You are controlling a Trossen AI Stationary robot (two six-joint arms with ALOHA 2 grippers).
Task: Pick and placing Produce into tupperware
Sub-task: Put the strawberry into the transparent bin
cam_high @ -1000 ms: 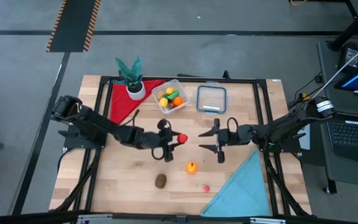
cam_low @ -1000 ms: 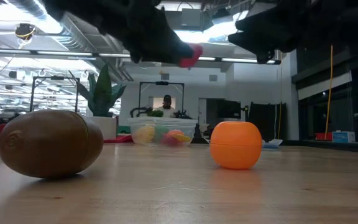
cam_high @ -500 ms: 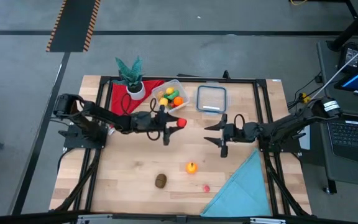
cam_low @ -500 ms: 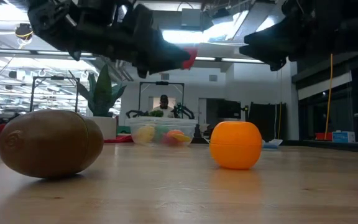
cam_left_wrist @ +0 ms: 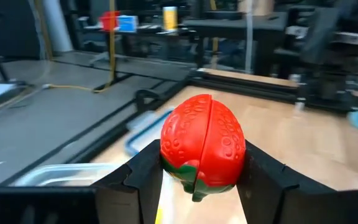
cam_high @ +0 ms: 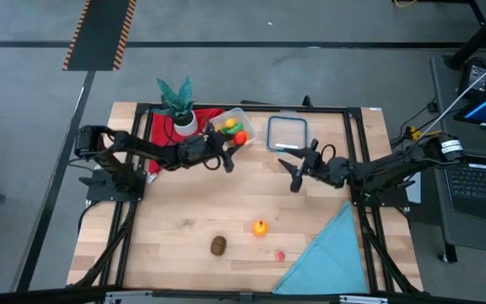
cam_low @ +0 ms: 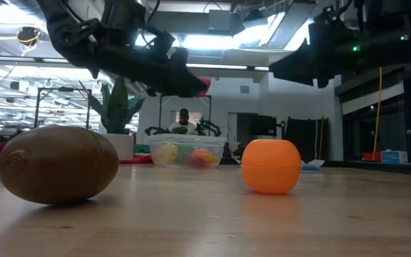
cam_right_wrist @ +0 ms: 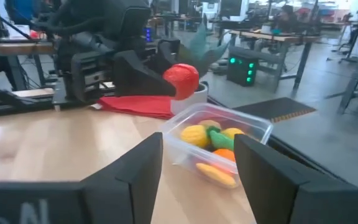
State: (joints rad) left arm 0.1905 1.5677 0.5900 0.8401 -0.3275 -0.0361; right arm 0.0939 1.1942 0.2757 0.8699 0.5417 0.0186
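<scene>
Left hand (cam_left_wrist: 201, 177) clamping red dimpled toy strawberry (cam_left_wrist: 202, 144) with green leaves, right hand (cam_high: 295, 171) parted, empty

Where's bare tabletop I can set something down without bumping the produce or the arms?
Widest bare patch: front-left tabletop, left of the brown fruit. Also the middle strip between the two end effectors and the orange fruit. Crowded: the back edge, with plant, red cloth, tupperware and lid, and the front right, with the blue cloth.
</scene>
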